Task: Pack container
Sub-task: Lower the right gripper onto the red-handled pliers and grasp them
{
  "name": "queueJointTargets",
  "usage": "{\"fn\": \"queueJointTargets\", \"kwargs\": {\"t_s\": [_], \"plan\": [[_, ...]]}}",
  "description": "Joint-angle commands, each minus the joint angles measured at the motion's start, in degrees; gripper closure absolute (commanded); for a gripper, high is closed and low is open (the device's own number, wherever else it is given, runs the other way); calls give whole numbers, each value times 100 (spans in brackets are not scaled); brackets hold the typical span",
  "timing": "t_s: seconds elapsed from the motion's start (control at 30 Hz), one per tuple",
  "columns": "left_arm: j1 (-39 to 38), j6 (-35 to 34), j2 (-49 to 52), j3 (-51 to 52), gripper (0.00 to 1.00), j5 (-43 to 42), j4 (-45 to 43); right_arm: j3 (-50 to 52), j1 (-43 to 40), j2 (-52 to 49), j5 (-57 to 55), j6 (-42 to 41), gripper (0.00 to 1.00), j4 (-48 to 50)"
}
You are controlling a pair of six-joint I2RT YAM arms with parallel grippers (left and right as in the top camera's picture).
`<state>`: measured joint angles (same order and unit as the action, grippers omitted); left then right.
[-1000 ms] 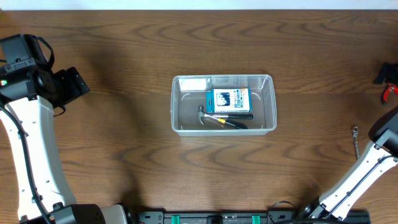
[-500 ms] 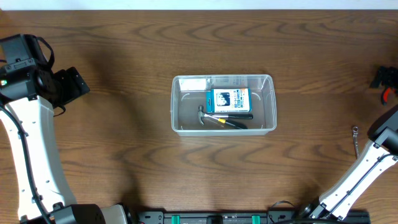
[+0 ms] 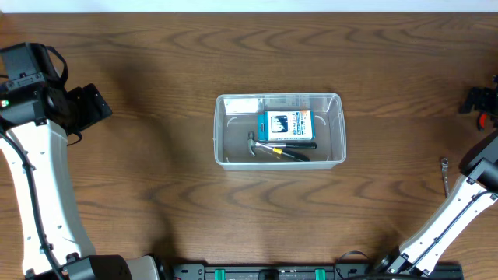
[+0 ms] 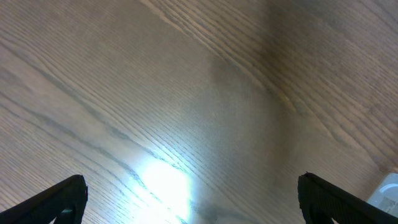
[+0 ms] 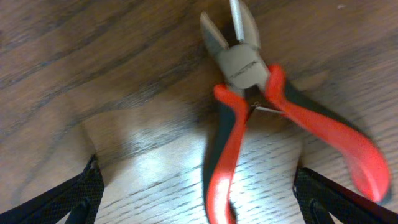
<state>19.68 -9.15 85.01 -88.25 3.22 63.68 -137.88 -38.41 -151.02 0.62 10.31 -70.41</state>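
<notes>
Right end effector point(image 5: 199, 186) shifted slightly, wide over red pliers point(image 5: 242, 65), left end effector point(image 4: 193, 196) wide, fingertips point(image 4: 62, 199) in view

From my seat the worktop point(image 3: 156, 171) reads as brown wood with plain grain and a smooth, slightly glossy finish (the lamp glares off it in both wrist views). The container point(image 3: 221, 132) is clear, shiny plastic. The pliers point(image 5: 244, 68) have a dull grey metal head and smooth red-and-dark plastic-looking grips.
</notes>
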Motion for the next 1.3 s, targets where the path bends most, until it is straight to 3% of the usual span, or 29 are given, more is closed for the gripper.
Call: {"fn": "queueJointTargets", "kwargs": {"t_s": [0.0,0.47,0.87,1.03,1.17,1.27], "plan": [[13,33,-46,-92,2,48,13,-74,68,-170,-22,-83,1,24],[13,33,-46,-92,2,48,13,-74,68,-170,-39,-42,2,264],[13,33,-46,-92,2,48,13,-74,61,-170,-39,-46,55,271],[13,33,-46,-92,2,48,13,-74,61,-168,-39,-221,70,269],[13,33,-46,-92,2,48,13,-76,63,-168,-39,-435,97,249],[13,33,-46,-92,2,50,13,-103,68,-160,-39,-433,99,127]]}}
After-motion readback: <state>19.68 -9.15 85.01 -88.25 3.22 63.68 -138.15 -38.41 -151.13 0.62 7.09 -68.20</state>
